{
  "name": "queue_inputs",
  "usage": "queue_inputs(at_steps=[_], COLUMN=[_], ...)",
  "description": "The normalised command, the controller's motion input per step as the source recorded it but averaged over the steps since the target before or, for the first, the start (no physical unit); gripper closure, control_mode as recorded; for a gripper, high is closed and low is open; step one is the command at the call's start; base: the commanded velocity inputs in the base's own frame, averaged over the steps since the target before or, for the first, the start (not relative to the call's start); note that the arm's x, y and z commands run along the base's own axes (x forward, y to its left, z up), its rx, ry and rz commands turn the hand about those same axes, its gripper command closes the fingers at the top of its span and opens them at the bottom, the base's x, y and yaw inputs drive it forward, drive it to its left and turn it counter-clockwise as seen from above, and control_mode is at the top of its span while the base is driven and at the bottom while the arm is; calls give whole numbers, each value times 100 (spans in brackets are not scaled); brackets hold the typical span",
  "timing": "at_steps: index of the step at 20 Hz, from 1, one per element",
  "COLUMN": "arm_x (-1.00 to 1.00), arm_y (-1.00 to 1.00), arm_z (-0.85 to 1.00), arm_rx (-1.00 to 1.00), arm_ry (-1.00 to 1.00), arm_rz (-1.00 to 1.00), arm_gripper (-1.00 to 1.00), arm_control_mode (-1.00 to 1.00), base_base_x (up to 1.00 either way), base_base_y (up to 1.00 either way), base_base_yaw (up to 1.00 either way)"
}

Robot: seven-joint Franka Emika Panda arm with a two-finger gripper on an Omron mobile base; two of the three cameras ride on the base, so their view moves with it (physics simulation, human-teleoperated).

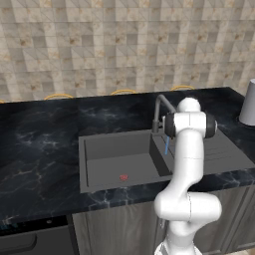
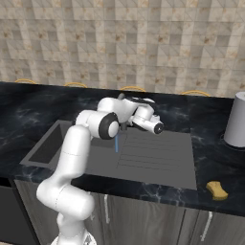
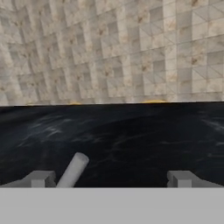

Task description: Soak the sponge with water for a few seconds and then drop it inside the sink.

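Yellow, the sponge [image 2: 217,190] lies on the black marbled worktop [image 2: 210,158], well off to the right of my gripper [image 3: 111,179] and nearer the front edge, apart from the sink [image 2: 158,162]. My gripper hangs above the sink beside the faucet [image 1: 160,112], its fingers [image 3: 41,178] spread wide with nothing gripped between them. The water [image 2: 116,143] runs down onto the flat draining side just below me.
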Motion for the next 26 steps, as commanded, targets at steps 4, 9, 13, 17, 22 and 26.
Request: queue_inputs(at_steps=[4,9,13,17,22,26], arm_x=[-12,-23,-42,-52,-53,-47], arm_y=[-49,-27,-17,-13,-8,-13], arm_z=[-32,0,0,0,10,29], arm_rx=[0,7,10,10,8,7], arm_ry=[0,0,0,0,1,12], arm_rz=[0,0,0,0,0,0], arm_gripper=[-100,-100,-100,-100,-100,-100], arm_control_mode=[-100,-100,-100,-100,-100,-100], base_base_x=[0,0,0,0,0,0], base_base_y=[0,0,0,0,0,0], base_base_yaw=[0,0,0,0,0,0])
